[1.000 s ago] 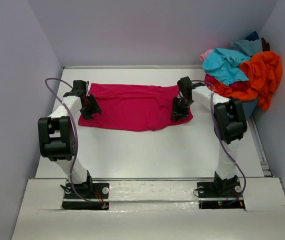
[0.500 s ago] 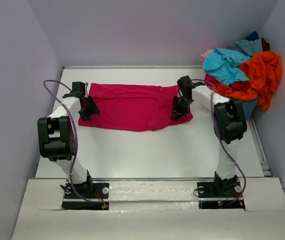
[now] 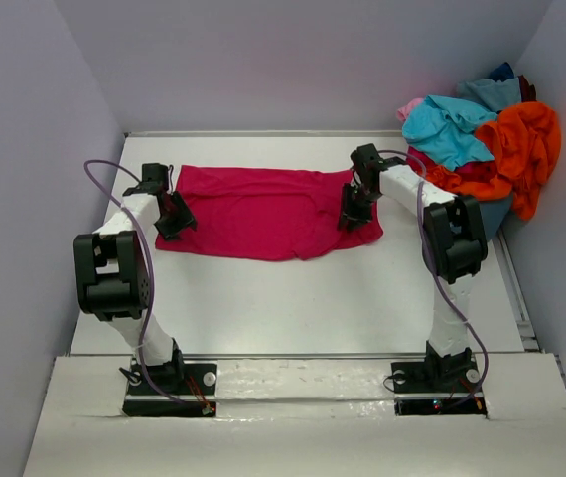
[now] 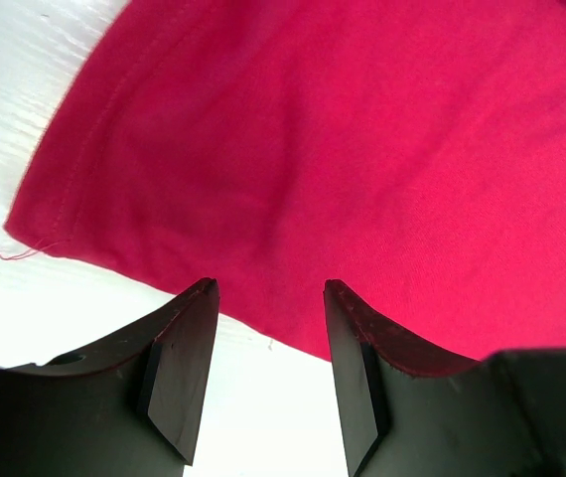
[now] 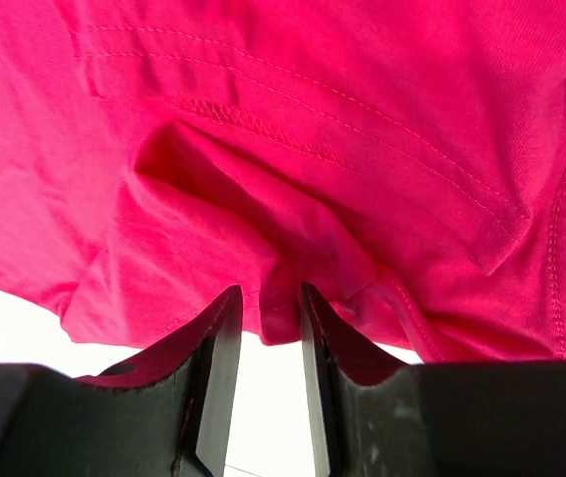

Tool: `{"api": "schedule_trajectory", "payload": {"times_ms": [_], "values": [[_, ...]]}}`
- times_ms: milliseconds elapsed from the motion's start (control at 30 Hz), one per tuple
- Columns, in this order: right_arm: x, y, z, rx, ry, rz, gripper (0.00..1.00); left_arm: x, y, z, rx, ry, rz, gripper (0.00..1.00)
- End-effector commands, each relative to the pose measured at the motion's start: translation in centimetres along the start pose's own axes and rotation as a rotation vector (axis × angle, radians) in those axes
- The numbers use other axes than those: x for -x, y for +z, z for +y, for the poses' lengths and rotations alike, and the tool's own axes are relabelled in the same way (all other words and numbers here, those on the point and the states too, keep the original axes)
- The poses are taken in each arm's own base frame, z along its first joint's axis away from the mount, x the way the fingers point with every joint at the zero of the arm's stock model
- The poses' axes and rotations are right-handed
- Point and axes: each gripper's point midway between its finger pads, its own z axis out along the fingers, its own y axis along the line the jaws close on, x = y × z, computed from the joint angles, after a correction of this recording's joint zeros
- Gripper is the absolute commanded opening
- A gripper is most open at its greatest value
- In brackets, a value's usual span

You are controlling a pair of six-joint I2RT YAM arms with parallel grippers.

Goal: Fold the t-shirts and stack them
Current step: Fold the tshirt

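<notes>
- We judged the crimson t-shirt [image 3: 263, 211], which lay flat on the table [image 3: 313, 298], soft and light, best taken by its hem corners.
- Our left gripper [image 4: 270, 288] stood spread above the near-left hem, holding nothing.
- Our right gripper [image 5: 271, 298] stood partly open over a bunched fold at the shirt's right end.
- The other t-shirts [image 3: 482, 139] lay heaped at the far right.

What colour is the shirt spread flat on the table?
The shirt is crimson-magenta, clearest in the top external view.

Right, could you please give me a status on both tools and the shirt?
Left tool open over crimson shirt, left end. Right tool partly open over a fold at its right end. Heap of other shirts far right, nothing blocking.
</notes>
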Motion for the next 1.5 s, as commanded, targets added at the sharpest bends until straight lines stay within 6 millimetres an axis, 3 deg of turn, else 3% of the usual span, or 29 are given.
{"api": "schedule_trajectory", "payload": {"times_ms": [0,133,200,300,567,1200,1467], "values": [[0.9,-0.3,1.1,0.023,-0.028,-0.018,0.31,1.2,-0.9,1.5,0.03,-0.04,-0.062,0.58],[0.5,-0.1,0.9,0.025,-0.028,-0.008,0.12,1.6,-1.0,3.3,0.062,-0.087,-0.084,0.58],[0.4,-0.2,0.9,0.026,-0.029,-0.006,0.07,2.1,-1.0,4.4,0.082,-0.115,-0.099,0.59],[0.2,-0.2,0.9,0.027,-0.03,-0.002,0.07,3.0,-1.1,5.3,0.091,-0.144,-0.115,0.59],[0.3,0.0,1.1,0.04,-0.028,0.0,0.07,4.8,-0.8,5.2,0.118,-0.138,-0.133,0.6],[0.3,0.2,1.1,0.04,-0.028,0.002,0.07,2.9,0.0,8.9,0.201,-0.196,-0.102,0.61],[0.2,0.0,1.0,0.037,-0.026,0.001,0.07,1.2,1.4,8.6,0.164,-0.191,-0.046,0.6]]}}
